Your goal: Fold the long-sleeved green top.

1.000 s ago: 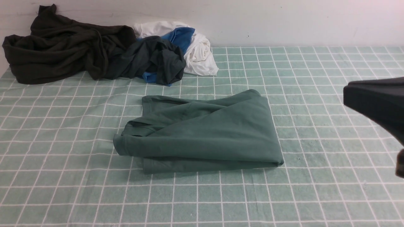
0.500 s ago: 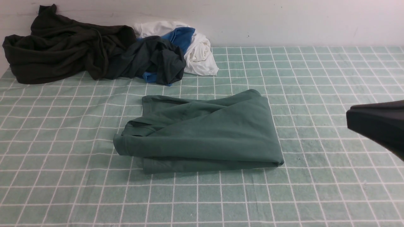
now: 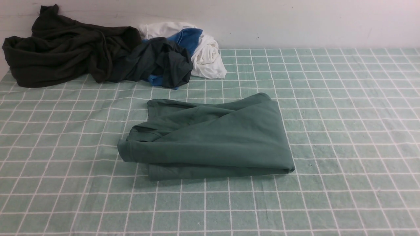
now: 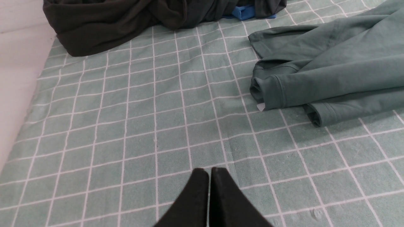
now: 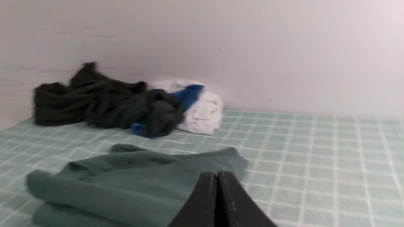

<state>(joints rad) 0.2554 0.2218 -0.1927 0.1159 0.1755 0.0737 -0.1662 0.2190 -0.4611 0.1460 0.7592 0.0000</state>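
A: Front view: the green long-sleeved top point(image 3: 210, 137) lies folded into a thick bundle at the middle of the surface point(image 3: 344, 137), which is covered by a pale green cloth with a white grid. Neither arm shows there.

B: Any writing?

A: None legible. In the left wrist view a small white label point(image 4: 260, 107) pokes out from under a folded edge of the top, too small to read.

B: And the fingers?

A: The left gripper point(image 4: 210, 171) has its fingers point(image 4: 197, 189) pressed together, holding nothing, above bare cloth near the top. The right gripper point(image 5: 217, 176) is likewise closed and empty, with the top beyond it.

B: What else is around?

A: At the far left, against a plain white wall point(image 3: 295, 23), sits a heap: a dark brown-black garment point(image 3: 59, 55), a blackish-green garment point(image 3: 160, 62), and white cloth point(image 3: 206, 55) with a blue piece point(image 3: 188, 37). The heap lies just behind the top.
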